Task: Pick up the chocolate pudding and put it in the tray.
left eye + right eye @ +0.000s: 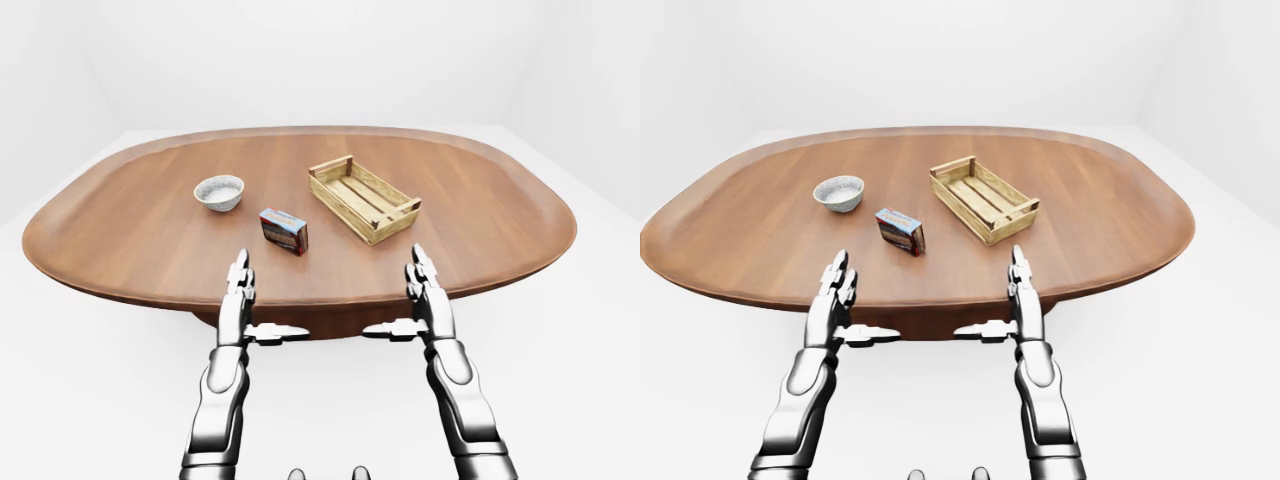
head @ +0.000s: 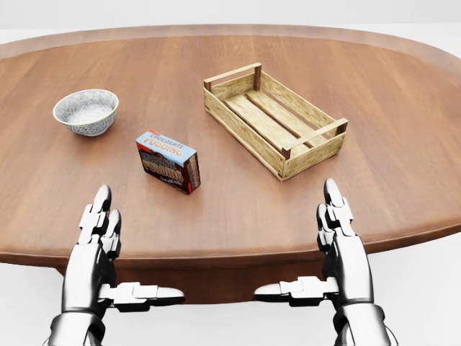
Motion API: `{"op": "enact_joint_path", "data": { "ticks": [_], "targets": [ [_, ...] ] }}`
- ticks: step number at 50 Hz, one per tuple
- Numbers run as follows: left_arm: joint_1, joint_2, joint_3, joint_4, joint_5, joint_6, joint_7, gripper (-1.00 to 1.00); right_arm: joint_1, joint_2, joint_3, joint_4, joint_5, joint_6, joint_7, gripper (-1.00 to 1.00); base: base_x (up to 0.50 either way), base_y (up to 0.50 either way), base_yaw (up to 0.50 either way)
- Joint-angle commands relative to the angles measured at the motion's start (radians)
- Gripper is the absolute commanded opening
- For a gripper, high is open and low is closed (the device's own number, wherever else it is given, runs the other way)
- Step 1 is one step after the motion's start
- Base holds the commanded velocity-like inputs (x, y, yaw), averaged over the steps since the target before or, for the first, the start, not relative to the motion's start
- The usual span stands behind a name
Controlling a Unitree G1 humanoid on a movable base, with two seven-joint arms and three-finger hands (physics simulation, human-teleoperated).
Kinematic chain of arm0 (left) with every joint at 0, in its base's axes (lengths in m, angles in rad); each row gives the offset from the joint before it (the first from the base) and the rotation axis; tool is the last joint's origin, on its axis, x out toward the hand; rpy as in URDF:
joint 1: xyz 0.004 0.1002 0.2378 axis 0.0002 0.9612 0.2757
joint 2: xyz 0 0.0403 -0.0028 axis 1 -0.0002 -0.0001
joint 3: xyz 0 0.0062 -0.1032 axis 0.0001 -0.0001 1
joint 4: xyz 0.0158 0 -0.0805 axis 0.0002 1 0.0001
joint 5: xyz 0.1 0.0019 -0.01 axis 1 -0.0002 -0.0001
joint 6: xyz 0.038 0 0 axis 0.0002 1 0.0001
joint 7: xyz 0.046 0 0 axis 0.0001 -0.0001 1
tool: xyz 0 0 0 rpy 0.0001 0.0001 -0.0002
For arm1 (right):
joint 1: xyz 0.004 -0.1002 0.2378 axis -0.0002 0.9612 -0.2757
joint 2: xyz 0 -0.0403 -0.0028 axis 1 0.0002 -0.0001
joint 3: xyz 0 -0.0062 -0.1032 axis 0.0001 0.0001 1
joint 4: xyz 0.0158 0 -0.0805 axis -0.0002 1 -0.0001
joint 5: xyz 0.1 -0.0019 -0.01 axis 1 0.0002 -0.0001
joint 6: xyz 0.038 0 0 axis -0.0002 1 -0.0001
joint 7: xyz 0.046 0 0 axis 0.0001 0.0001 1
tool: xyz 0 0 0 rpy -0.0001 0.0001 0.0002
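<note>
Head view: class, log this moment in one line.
pudding box: on table | tray: empty | left hand, right hand: open

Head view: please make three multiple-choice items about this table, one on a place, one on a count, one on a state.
1. In the head view, the pudding box lies:
A. inside the tray
B. between bowl and tray
C. under the left hand

2. How many things rest on the table?
A. three
B. five
C. one

3. The hands are:
A. both open, holding nothing
B. left shut on the box
C. right shut on the bowl

Answers: B, the bowl is to its left and the tray to its right; A, bowl, box, tray; A, left hand and right hand show spread fingers.
</note>
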Motion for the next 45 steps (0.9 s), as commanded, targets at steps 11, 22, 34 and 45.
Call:
{"op": "enact_joint_path", "data": {
  "ticks": [11,22,34,45],
  "targets": [
    [0.004,0.011,0.025,-0.009,-0.017,0.016,-0.022,1.0,0.008,-0.011,-0.02,-0.03,0.006,0.018,0.021,1.0,0.0,0.0,0.0],
    [0.003,0.011,0.025,-0.005,-0.019,0.018,-0.022,1.0,0.006,-0.011,-0.02,-0.023,0.001,0.013,0.023,1.0,0.0,0.0,0.0],
    [0.009,0.011,0.023,-0.029,-0.017,0.038,-0.025,1.0,0.014,-0.011,-0.013,-0.041,-0.024,-0.001,0.018,1.0,0.0,0.0,0.0],
    [0.006,0.011,0.024,-0.017,-0.019,0.035,-0.027,1.0,0.05,-0.005,0.0,-0.162,-0.079,-0.092,-0.001,1.0,0.0,0.0,0.0]
  ]
}}
